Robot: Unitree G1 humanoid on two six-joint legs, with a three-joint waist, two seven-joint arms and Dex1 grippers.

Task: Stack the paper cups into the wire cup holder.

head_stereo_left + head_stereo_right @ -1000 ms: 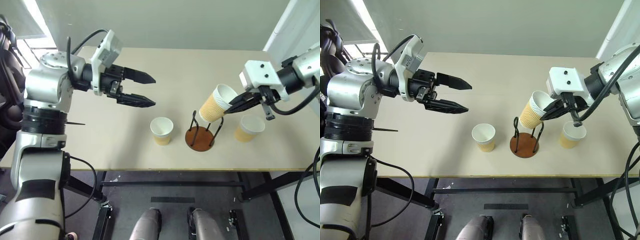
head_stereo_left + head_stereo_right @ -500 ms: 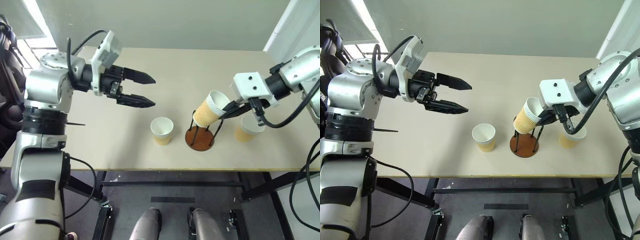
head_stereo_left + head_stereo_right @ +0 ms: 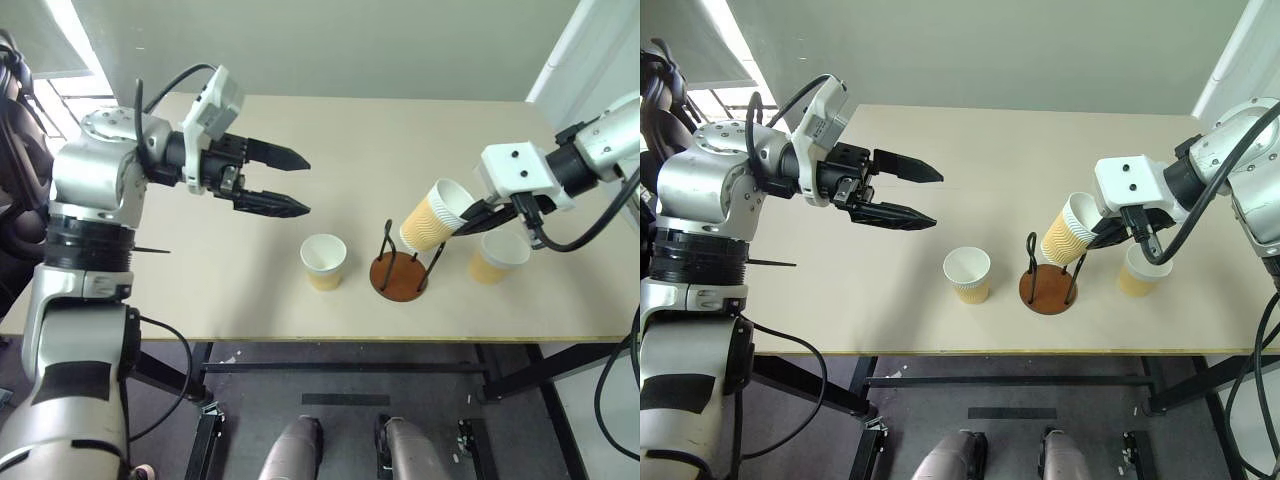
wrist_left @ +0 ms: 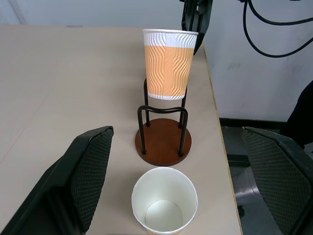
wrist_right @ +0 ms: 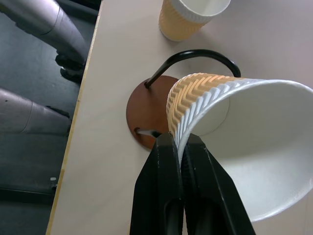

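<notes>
A tan ribbed paper cup (image 3: 433, 216), white-rimmed, is being pinched at its rim by the right gripper (image 3: 470, 213), tilted above the wire cup holder (image 3: 400, 270). The left gripper (image 3: 290, 180) is being held released at ten o'clock from the holder.

The cup (image 3: 432, 217) pinched in my right gripper (image 3: 468, 215) is tan with wavy ribs and a white rim (white inside too). Holder (image 3: 399, 276) has a rust-brown base and black wires, on a beige table (image 3: 200, 270).

My rig: silver-grey arm shells w/ black joint bands, white wrist blocks, black cables looping off both. 2 black fingers per gripper; left gripper (image 3: 282, 180) pads look cross-hatched up close.
</notes>
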